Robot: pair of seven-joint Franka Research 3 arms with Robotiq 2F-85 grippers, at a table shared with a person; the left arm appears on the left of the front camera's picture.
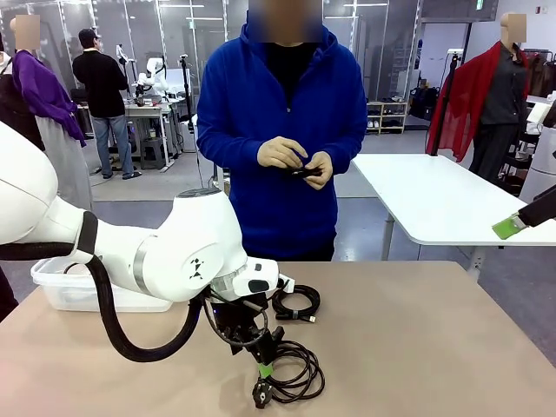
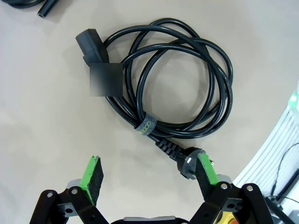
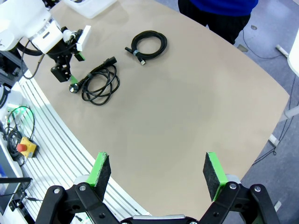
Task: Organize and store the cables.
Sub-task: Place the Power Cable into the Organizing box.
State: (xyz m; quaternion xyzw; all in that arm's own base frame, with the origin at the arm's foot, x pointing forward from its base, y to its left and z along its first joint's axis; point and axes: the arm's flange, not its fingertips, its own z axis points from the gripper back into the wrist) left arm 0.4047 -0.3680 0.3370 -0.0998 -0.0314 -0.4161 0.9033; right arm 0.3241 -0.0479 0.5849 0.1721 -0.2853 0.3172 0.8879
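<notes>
Left gripper [image 2: 148,173]: you see its jaws spread wide and empty, low over the table [image 1: 417,339], with mostly bare tabletop between the pads.
Thick cable [image 2: 223,70]: one loose coil lies flat near the robot-side edge, bound by a small tie [image 2: 146,125]. Its round plug [image 2: 189,164] lies just beside one green pad [image 2: 205,168]; you cannot tell whether they touch.
Right gripper [image 3: 159,170]: released and holding nothing, high above the table, well apart from both coils.
Thin cable [image 1: 295,304]: a tighter coil farther across the table, near the thick one but apart from it.
Surroundings: a clear bin [image 1: 52,291] stands at the table's left. A person in a blue top stands at the far side, hands [image 1: 295,161] together at the waist.
Obstruction: in your front view, the left arm [image 1: 174,252] covers part of the bin and of the thick coil.
Unclear: a small dark thing between the person's hands cannot be identified. The left wrist view's top edge cuts off the thin cable.
</notes>
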